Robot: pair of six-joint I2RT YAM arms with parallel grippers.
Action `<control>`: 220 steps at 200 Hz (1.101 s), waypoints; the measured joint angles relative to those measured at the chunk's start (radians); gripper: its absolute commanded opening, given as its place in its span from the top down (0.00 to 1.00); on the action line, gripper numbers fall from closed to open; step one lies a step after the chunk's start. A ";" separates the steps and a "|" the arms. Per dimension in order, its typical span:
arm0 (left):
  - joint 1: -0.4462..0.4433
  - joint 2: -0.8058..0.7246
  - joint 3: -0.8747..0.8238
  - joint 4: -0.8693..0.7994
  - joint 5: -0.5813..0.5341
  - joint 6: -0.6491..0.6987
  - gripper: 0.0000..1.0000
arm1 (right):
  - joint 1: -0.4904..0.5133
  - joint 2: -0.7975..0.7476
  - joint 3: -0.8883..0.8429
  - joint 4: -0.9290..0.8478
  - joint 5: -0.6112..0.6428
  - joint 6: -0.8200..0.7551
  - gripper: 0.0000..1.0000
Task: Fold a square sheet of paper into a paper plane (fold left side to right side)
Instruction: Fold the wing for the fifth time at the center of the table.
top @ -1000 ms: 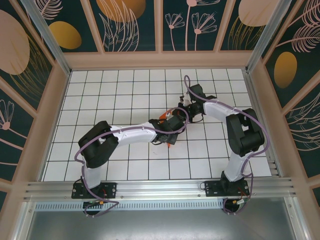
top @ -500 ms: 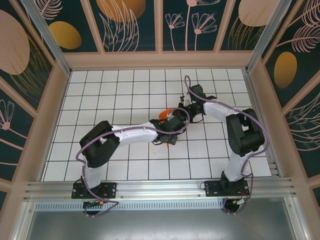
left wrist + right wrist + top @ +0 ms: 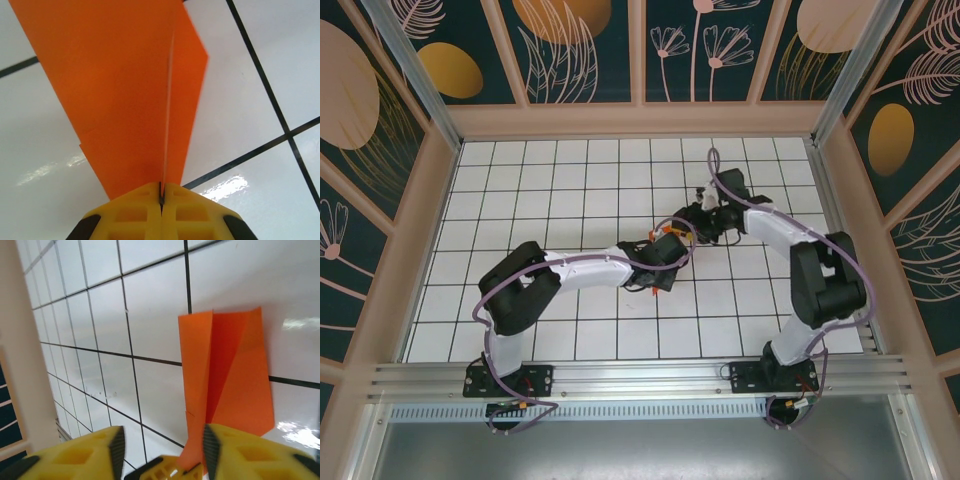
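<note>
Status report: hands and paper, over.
Left hand shut on folded orange paper. Right hand open, close by it. Nothing in the way.

Light is bright and even from overhead, leaving only faint, soft shadows beneath the arms in the top view. The glossy white floor point(image 3: 260, 90) throws pale streaks of glare in both wrist views. The folded orange paper point(image 3: 120, 100) blurs along its right edge close to the left wrist lens, and the right wrist's yellow fingers point(image 3: 75, 460) sit slightly out of focus
</note>
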 measured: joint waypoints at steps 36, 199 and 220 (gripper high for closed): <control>0.045 -0.037 -0.085 0.105 0.115 -0.016 1.00 | -0.111 -0.139 -0.093 0.035 -0.001 -0.025 0.42; 0.137 -0.106 -0.174 0.320 0.351 -0.080 1.00 | 0.010 -0.069 -0.302 0.273 -0.019 0.121 0.50; 0.137 -0.106 -0.175 0.320 0.351 -0.080 1.00 | 0.016 -0.037 -0.299 0.297 -0.014 0.167 0.52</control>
